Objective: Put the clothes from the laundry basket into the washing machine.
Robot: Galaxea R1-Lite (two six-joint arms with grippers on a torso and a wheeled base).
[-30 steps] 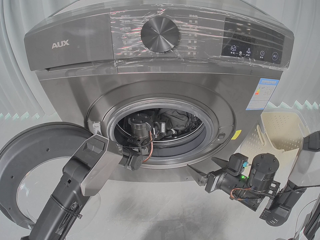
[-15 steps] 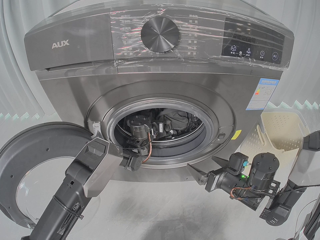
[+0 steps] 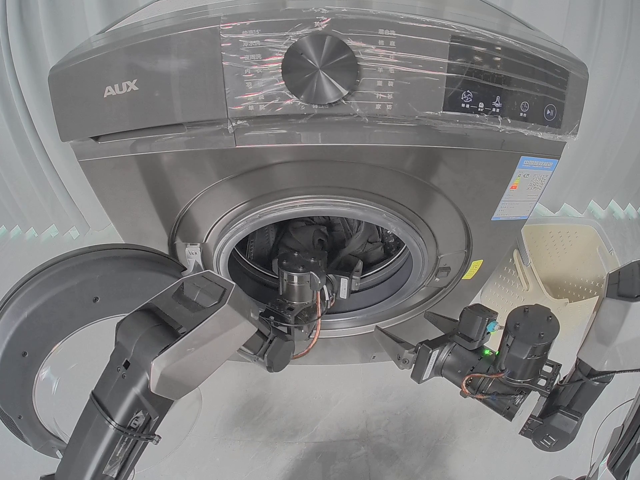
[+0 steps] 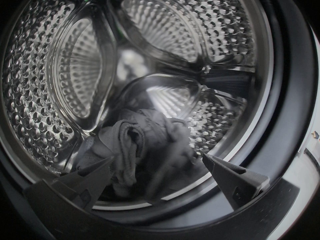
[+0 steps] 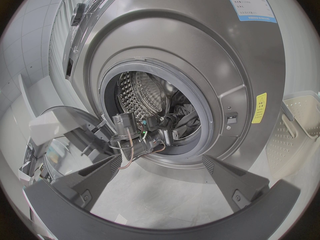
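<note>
Pulling back toward the washing machine (image 3: pixel 153 181) mouth since a second ago: left hand (image 4: pixel 157 157), spread wide and empty, apparently having dropped grey clothes (image 4: pixel 140 144) now lying low in its drum. Hovering wide open below the opening, likely keeping clear: right hand (image 5: pixel 161 156).

grey clothes (image 4: pixel 146 150) in drum (image 4: pixel 40 117)
</note>
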